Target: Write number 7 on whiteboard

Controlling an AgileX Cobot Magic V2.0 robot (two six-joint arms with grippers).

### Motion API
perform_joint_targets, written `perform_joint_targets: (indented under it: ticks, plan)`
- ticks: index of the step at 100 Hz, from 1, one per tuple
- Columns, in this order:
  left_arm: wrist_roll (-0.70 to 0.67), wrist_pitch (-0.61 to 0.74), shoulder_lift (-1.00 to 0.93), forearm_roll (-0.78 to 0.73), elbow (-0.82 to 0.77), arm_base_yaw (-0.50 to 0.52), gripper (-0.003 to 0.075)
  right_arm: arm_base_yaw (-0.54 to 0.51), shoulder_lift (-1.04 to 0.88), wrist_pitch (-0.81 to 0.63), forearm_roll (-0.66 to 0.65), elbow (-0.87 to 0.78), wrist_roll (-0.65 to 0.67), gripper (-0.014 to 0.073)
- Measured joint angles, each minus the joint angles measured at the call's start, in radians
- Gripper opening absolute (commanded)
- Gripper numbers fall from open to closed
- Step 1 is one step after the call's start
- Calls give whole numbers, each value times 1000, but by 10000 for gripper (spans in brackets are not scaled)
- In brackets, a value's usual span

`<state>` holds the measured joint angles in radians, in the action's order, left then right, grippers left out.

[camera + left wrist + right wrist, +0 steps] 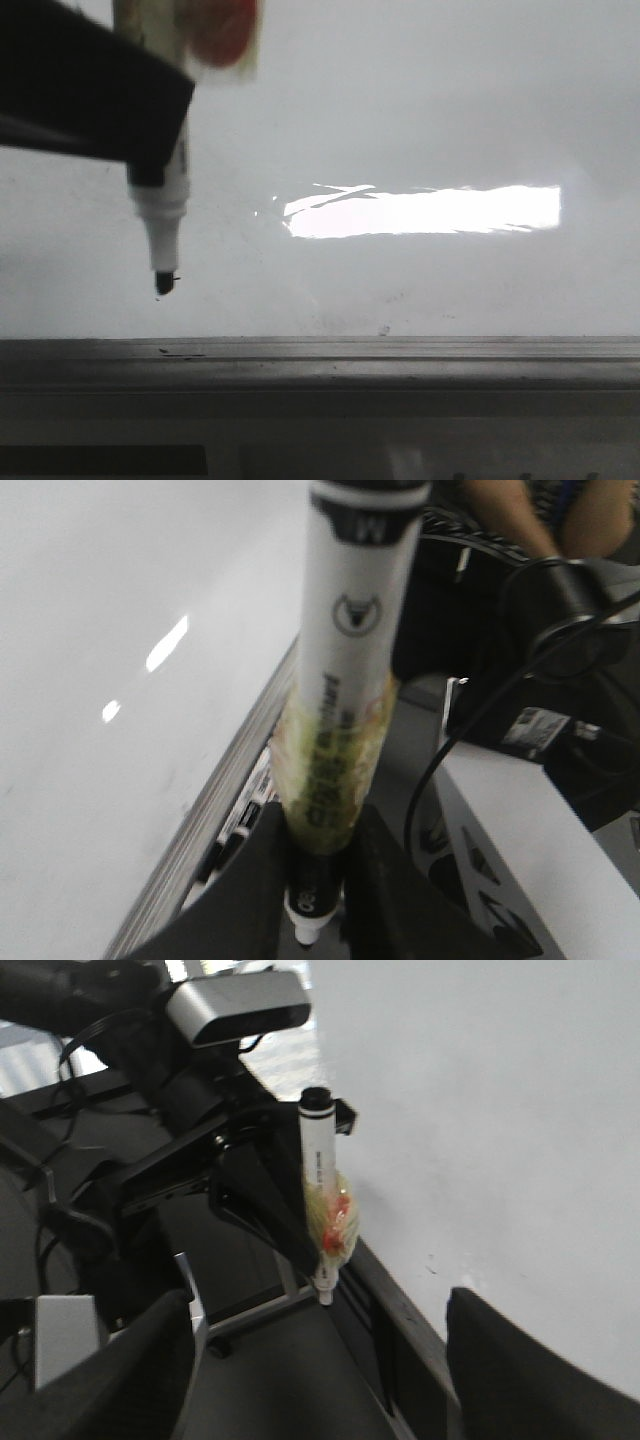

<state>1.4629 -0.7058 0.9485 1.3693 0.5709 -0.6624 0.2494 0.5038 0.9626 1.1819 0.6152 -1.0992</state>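
Glossy whiteboard (pixel 420 120) fills the front view, a bright rectangular glare (pixel 425 210) at mid-height and a grey metal ledge (pixel 320 360) running along its lower edge. Over on the left, the left gripper (pixel 150 105) has its dark jaws clamped around a white marker (pixel 165 215), yellowish tape wrapped round the barrel higher up. The marker hangs tip down, its black nib (pixel 163 283) held out in front of the board, with only a tiny dark tick beside it. No number 7 stroke shows on the board yet. From the left wrist, the fingers (pixel 240 900) pinch the taped barrel (pixel 335 780). Further right, the right gripper (pixel 320 1360) shows two dark fingers spread wide apart, holding nothing, near the ledge.
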Motion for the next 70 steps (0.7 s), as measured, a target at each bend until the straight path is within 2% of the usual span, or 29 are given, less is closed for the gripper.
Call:
perform_joint_targets:
  ticks: [9, 21, 39, 70]
  plan:
    - [84, -17, 0, 48, 0, 0, -20, 76, 56, -6, 15, 0, -78, 477]
    - [128, -47, 0, 47, 0, 0, -20, 184, 129, -51, 17, 0, -184, 481]
    - [170, -125, 0, 10, 0, 0, -20, 335, 243, -205, 27, 16, -312, 481]
    - [180, -149, 0, 6, 0, 0, -20, 540, 486, -285, 44, 160, -358, 479]
